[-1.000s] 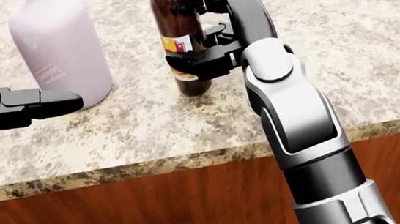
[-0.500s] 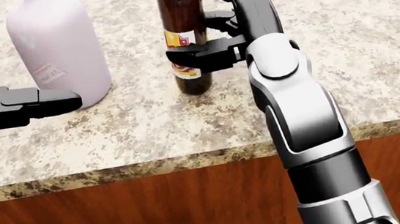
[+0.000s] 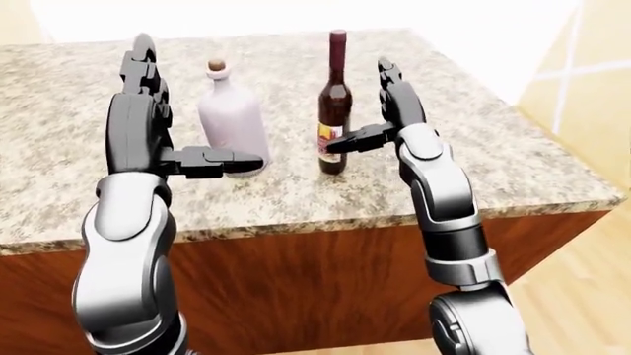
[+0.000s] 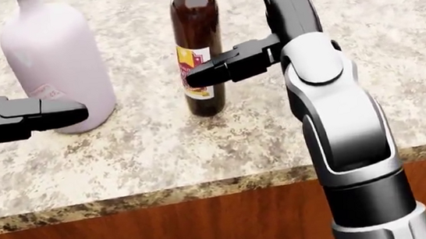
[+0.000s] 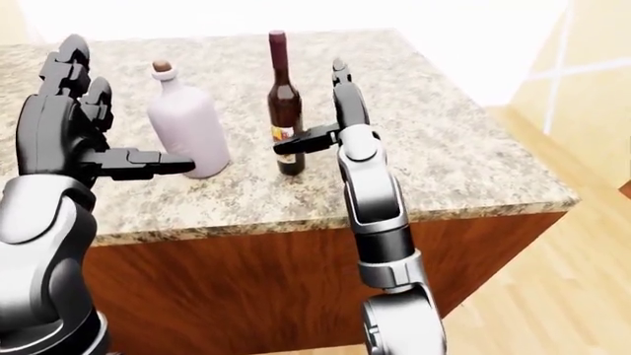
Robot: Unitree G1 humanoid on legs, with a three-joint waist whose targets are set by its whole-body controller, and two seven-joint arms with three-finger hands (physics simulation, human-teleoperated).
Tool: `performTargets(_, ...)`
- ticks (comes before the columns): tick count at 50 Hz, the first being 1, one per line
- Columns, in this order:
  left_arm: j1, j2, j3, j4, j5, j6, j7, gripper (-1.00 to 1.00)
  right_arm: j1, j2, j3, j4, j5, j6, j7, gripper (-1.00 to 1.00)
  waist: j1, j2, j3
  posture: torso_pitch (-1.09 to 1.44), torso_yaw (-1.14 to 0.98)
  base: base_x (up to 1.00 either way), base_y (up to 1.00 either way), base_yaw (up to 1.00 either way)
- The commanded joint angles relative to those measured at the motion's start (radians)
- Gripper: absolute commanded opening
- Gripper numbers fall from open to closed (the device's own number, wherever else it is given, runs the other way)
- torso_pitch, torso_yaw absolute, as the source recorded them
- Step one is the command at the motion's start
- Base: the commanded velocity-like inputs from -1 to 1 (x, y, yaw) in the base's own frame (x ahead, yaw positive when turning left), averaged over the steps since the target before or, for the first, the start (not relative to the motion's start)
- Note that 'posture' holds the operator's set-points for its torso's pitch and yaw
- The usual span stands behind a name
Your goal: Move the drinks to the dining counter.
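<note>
A dark brown wine bottle (image 3: 333,111) with a red cap and a yellow-red label stands upright on the granite counter (image 3: 513,148). To its left stands a pale pink bottle (image 3: 233,118) with a cork. My right hand (image 3: 367,111) is open just right of the wine bottle, fingers pointing up. Its thumb (image 4: 223,66) reaches across to the label, and I cannot tell whether it touches. My left hand (image 3: 192,107) is open left of the pink bottle, fingers raised. Its thumb (image 4: 32,116) lies level across the bottle's lower part.
The counter rests on a reddish wood base (image 3: 296,281); its near edge runs across the lower part of the head view. A light wooden floor (image 3: 582,288) shows at the right. Granite stretches on right of the wine bottle.
My right hand's fingers, wrapped round the wine bottle a second ago, have come off and swung upward. The bottle stays upright on the counter. The left hand has hardly moved.
</note>
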Motion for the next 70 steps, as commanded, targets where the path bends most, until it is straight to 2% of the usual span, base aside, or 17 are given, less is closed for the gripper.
performTargets(1, -0.026, 0.009, 0.007, -0.034, 0.005, -0.026, 0.003, 1.0, -0.036, -0.008, -0.005, -0.054, -0.005, -0.013, -0.004, 1.0, 0.0, 0.006, -0.052, 0.0, 0.0, -0.73, 0.0, 0.0)
performTargets(8, -0.013, 0.007, 0.01, -0.071, 0.002, -0.007, -0.002, 1.0, -0.027, -0.011, -0.004, -0.098, -0.005, 0.011, 0.0, 1.0, -0.015, 0.054, -0.043, 0.0, 0.0, -1.0, 0.0, 0.0)
performTargets(13, -0.01, 0.007, 0.013, -0.083, 0.001, -0.002, -0.003, 1.0, -0.025, -0.008, -0.001, -0.113, -0.007, 0.02, 0.002, 1.0, -0.041, -0.009, -0.026, 0.0, 0.0, -1.0, 0.0, 0.0)
performTargets(15, -0.006, 0.007, 0.013, -0.088, 0.0, 0.0, -0.004, 1.0, -0.021, -0.009, -0.002, -0.118, -0.007, 0.02, 0.004, 1.0, -0.053, -0.085, -0.053, 0.0, 0.0, -1.0, 0.0, 0.0)
performTargets(22, -0.013, 0.008, 0.009, -0.137, 0.001, 0.046, -0.007, 1.0, -0.007, -0.014, -0.007, -0.164, -0.006, 0.048, 0.01, 1.0, -0.055, -0.054, -0.047, 0.0, 0.0, -1.0, 0.0, 0.0)
performTargets(27, -0.024, 0.007, -0.002, -0.152, 0.006, 0.065, -0.009, 1.0, -0.003, -0.023, -0.014, -0.196, 0.002, 0.072, 0.019, 1.0, -0.028, -0.037, 0.0, 0.0, 0.0, -0.97, 0.0, 0.0)
performTargets(30, -0.029, 0.005, -0.006, -0.155, 0.01, 0.07, -0.013, 1.0, 0.004, -0.029, -0.032, -0.225, 0.027, 0.087, 0.015, 1.0, -0.019, 0.098, 0.037, 0.0, 0.0, -0.19, -0.3, -0.29)
performTargets(31, -0.028, 0.004, -0.01, -0.153, 0.013, 0.066, -0.014, 1.0, 0.007, -0.034, -0.034, -0.24, 0.033, 0.096, 0.015, 1.0, 0.012, 0.017, 0.082, 0.0, 0.0, 0.0, 0.0, -1.0)
performTargets(34, -0.027, -0.004, -0.023, -0.153, 0.021, 0.062, -0.018, 1.0, 0.018, -0.045, -0.037, -0.275, 0.048, 0.11, 0.012, 1.0, -0.06, 0.026, 0.018, 0.0, 0.0, 0.0, 0.0, -1.0)
performTargets(38, -0.021, -0.016, -0.044, -0.154, 0.035, 0.051, -0.03, 1.0, 0.036, -0.062, -0.053, -0.312, 0.067, 0.116, 0.005, 1.0, -0.063, -0.017, 0.022, 0.0, 0.0, 0.0, 0.0, -1.0)
performTargets(40, -0.016, -0.021, -0.054, -0.162, 0.045, 0.051, -0.04, 1.0, 0.043, -0.071, -0.056, -0.333, 0.076, 0.125, 0.0, 1.0, -0.058, -0.057, 0.006, 0.0, 0.0, 0.0, 0.0, -1.0)
performTargets(41, -0.014, -0.025, -0.059, -0.167, 0.05, 0.051, -0.045, 1.0, 0.047, -0.075, -0.06, -0.349, 0.08, 0.131, -0.003, 1.0, -0.06, -0.115, -0.025, 0.0, 0.0, 0.0, 0.0, -1.0)
performTargets(53, 0.007, -0.058, -0.07, -0.215, 0.081, 0.072, -0.107, 1.0, 0.112, -0.12, -0.092, -0.501, 0.139, 0.173, -0.031, 1.0, -0.017, 0.121, 0.034, 0.0, 0.0, 0.0, 0.0, -1.0)
performTargets(64, 0.028, -0.054, -0.018, -0.269, 0.026, 0.108, -0.096, 1.0, 0.197, -0.12, -0.097, -0.629, 0.16, 0.205, -0.037, 1.0, -0.003, -0.011, 0.016, 0.0, 0.0, 0.0, 0.0, -1.0)
performTargets(67, 0.025, -0.048, -0.014, -0.282, 0.008, 0.124, -0.087, 1.0, 0.19, -0.118, -0.088, -0.666, 0.156, 0.238, -0.036, 1.0, -0.018, -0.111, -0.019, 0.0, 0.0, 0.0, 0.0, -1.0)
performTargets(68, 0.025, -0.046, -0.012, -0.285, 0.004, 0.127, -0.083, 1.0, 0.189, -0.118, -0.085, -0.666, 0.152, 0.238, -0.034, 1.0, -0.019, -0.062, 0.008, 0.0, 0.0, 0.0, 0.0, -1.0)
performTargets(70, 0.018, -0.035, -0.01, -0.304, -0.004, 0.153, -0.083, 1.0, 0.186, -0.111, -0.078, -0.664, 0.147, 0.236, -0.032, 1.0, -0.035, -0.055, -0.005, 0.0, 0.0, 0.0, 0.0, -1.0)
